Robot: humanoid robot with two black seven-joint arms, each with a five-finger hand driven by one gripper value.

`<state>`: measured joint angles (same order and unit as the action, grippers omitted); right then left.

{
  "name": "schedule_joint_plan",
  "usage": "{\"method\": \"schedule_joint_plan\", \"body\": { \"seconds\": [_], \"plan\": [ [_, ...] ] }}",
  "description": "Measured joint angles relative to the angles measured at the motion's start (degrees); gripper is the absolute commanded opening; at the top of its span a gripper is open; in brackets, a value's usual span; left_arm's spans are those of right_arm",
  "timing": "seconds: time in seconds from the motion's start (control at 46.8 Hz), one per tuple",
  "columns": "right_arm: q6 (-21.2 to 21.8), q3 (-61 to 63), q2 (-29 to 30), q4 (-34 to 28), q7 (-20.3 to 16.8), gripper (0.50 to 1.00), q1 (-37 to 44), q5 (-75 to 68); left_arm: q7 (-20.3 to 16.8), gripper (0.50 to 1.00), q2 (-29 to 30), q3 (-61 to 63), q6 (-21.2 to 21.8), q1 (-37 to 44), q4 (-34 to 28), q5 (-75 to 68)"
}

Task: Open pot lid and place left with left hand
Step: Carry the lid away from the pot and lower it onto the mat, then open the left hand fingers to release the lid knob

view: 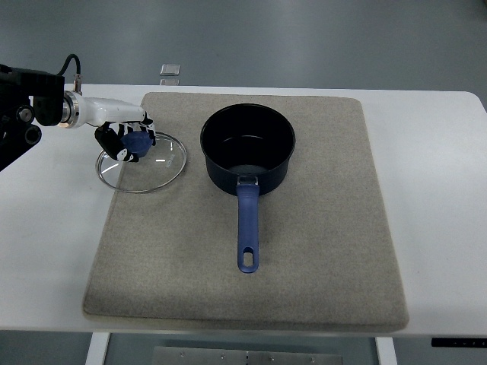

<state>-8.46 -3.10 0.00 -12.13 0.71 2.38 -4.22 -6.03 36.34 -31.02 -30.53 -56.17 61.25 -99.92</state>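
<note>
Nearest to me is the front edge of the white table (46, 251), and on it a large grey felt mat (319, 258) that covers most of the work area. Nothing sits on the near part of the mat except the end of the saucepan's blue handle (248, 228), which points straight toward the robot's side.

Farther in, the dark blue saucepan (247, 144) stands upright on the mat, open and, as far as I can see, empty. Its lid is plainly off.

To the left of the pan, apart from it, the glass lid (144, 163) is held up at a tilt, straddling the mat's left edge so part of it hangs over the bare table. The left hand (125, 141) reaches in from the left edge, and its fingers (114, 146) are curled around the lid's blue knob (138, 142).

The right arm is nowhere in sight. Beyond the mat, a small grey block (170, 70) rests at the table's far edge.

By my reckoning the job is nearly finished: lid lifted, carried left, not yet set down. What seems left is setting it down, letting go of the knob and drawing the hand clear.
</note>
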Motion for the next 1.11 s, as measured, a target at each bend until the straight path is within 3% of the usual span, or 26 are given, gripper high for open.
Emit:
{"method": "schedule_joint_plan", "body": {
  "seconds": [0.576, 0.79, 1.089, 1.11],
  "plan": [
    [0.0, 0.0, 0.0, 0.0, 0.0, 0.915, 0.0, 0.0, 0.1, 0.500, -1.8, -0.4, 0.3, -0.5, -0.1, -1.1],
    [0.0, -0.1, 0.0, 0.0, 0.0, 0.915, 0.0, 0.0, 0.1, 0.500, -1.7, 0.0, 4.3, -0.3, 0.0, -1.2],
    [0.0, -0.1, 0.0, 0.0, 0.0, 0.915, 0.0, 0.0, 0.0, 0.500, -1.8, 0.0, 5.1, 0.1, -0.1, -1.2],
    [0.0, 0.0, 0.0, 0.0, 0.0, 0.915, 0.0, 0.0, 0.1, 0.539, -1.8, 0.0, 5.5, 0.1, -0.2, -1.2]
  ]
}}
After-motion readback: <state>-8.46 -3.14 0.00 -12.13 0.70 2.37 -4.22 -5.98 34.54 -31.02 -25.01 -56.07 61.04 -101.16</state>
